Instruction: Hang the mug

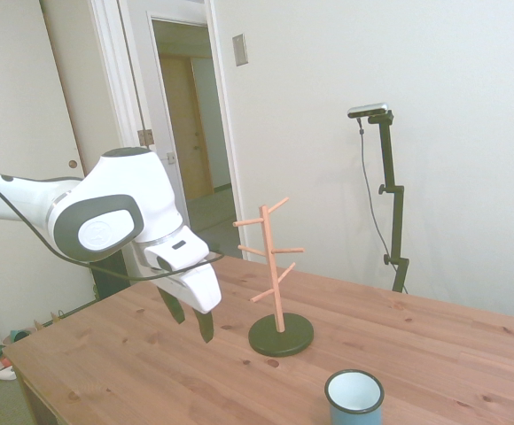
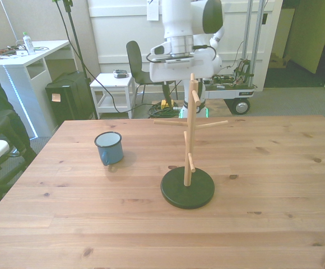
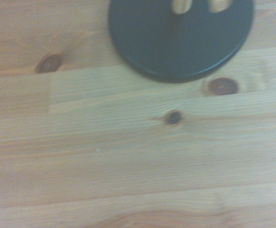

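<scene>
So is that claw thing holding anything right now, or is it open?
Gripper: open and empty, its two dark fingers apart above the table. The mug stands untouched, well away from it.

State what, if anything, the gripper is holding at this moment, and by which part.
Nothing is held. The gripper hangs open and empty above the table, and the mug stands apart on the wood, untouched.

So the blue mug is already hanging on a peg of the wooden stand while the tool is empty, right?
Not quite. The mug stands upright on the table, apart from the stand, toward the front view's left; no peg carries it. The front view shows this. The tool is indeed empty.
</scene>
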